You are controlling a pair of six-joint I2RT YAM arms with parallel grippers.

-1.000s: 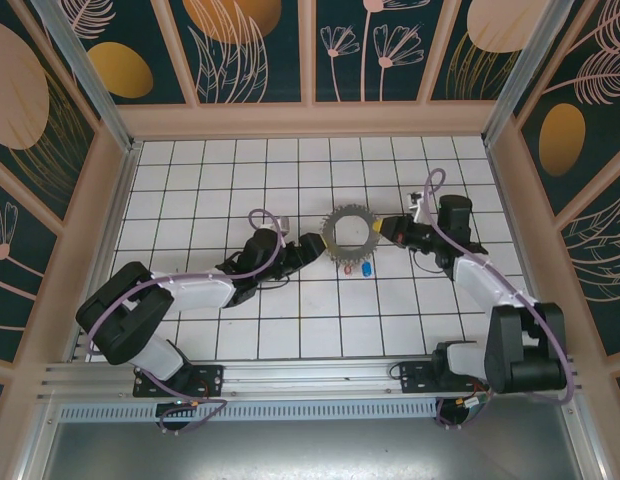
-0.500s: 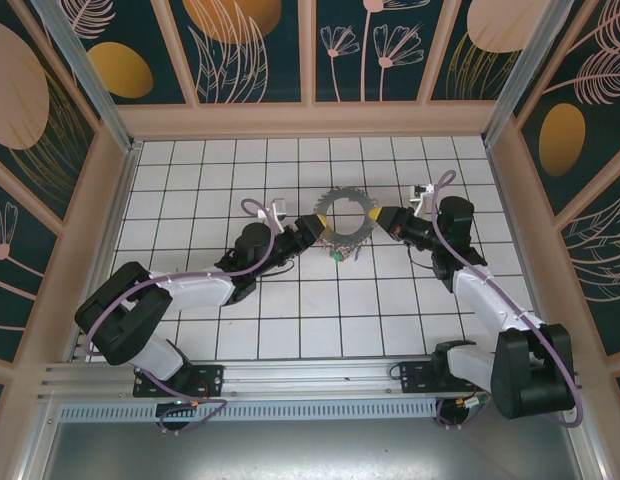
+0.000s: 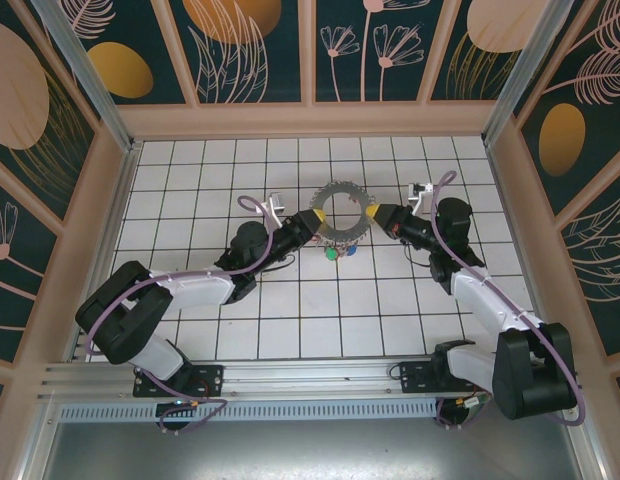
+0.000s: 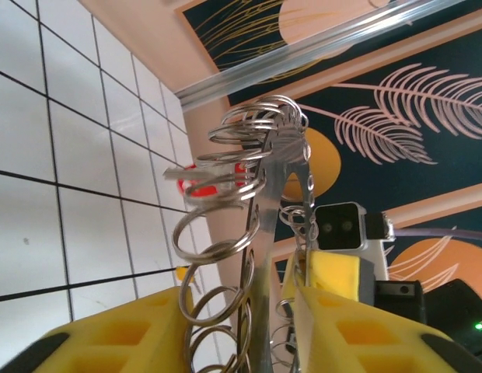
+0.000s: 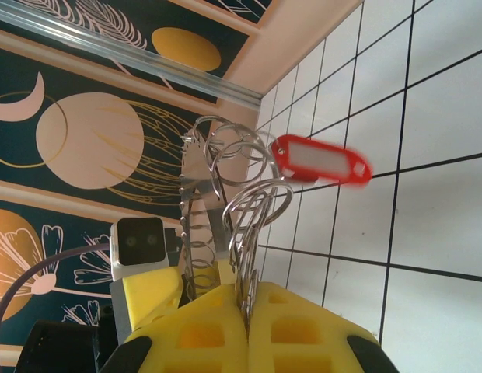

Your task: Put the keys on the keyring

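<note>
1. Since a second ago, the large round silvery metal keyring (image 3: 342,236) had shifted toward the far edge of the white tiled table (image 3: 190,170), and the left gripper (image 3: 316,222) had come in against its left rim.
2. I saw the keyring about midway between the table's left and right edges, spanning the two grippers.
3. The right gripper (image 3: 374,212) was clenched on the keyring's right rim, its yellow fingers (image 5: 299,330) pressed together on the metal.
4. The left gripper's jaws straddled the rim and its small wire loops (image 4: 225,198); I could not tell whether they gripped it.
5. A red plastic tag (image 5: 323,162) hung from the loops near the right gripper.
6. A green tag (image 3: 332,254) and a blue tag (image 3: 348,250) lay just on the near side of the keyring.
</note>
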